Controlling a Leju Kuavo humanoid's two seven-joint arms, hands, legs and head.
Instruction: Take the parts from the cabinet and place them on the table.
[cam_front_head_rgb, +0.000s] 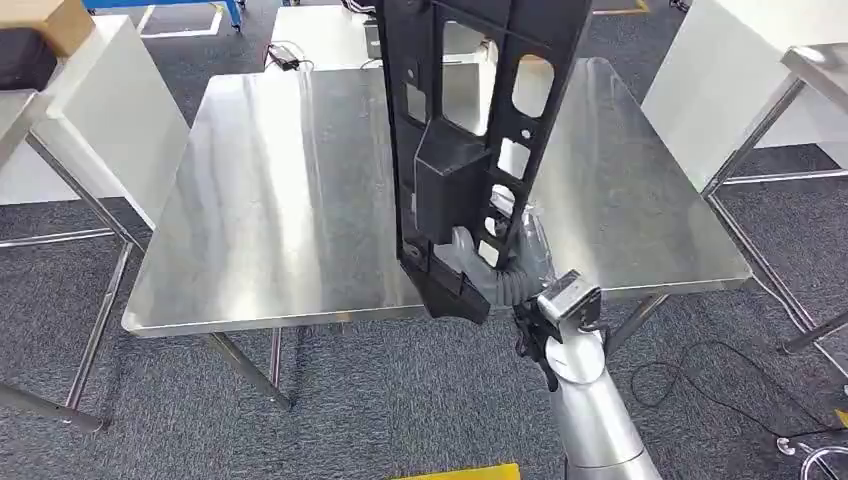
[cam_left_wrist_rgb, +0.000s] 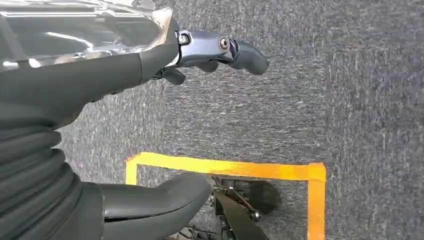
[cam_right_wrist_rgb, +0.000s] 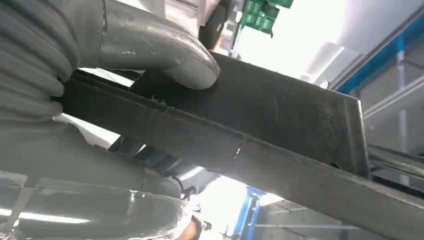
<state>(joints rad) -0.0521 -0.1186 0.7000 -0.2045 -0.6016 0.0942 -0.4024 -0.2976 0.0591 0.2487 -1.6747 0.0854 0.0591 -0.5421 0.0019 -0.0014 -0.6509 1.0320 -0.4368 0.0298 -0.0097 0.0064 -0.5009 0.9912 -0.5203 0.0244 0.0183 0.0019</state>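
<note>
My right hand (cam_front_head_rgb: 497, 262) grips the long black part (cam_front_head_rgb: 470, 140) near its lower end, holding it upright over the steel table (cam_front_head_rgb: 270, 210).

From my head view the part rises toward 12 o'clock, its foot at the table's near edge. At the wrist my thumb (cam_right_wrist_rgb: 170, 52) presses on its flat face. My left hand (cam_left_wrist_rgb: 150, 65) hangs over grey carpet (cam_left_wrist_rgb: 350, 100) and yellow tape (cam_left_wrist_rgb: 225, 167), fingers apart, holding nothing.

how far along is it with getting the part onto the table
Done: the black plastic part is out of the cabinet. In hand: the right hand grips it near its lower end, upright over the steel table. Left: setting it down. The left hand holds nothing.
</note>
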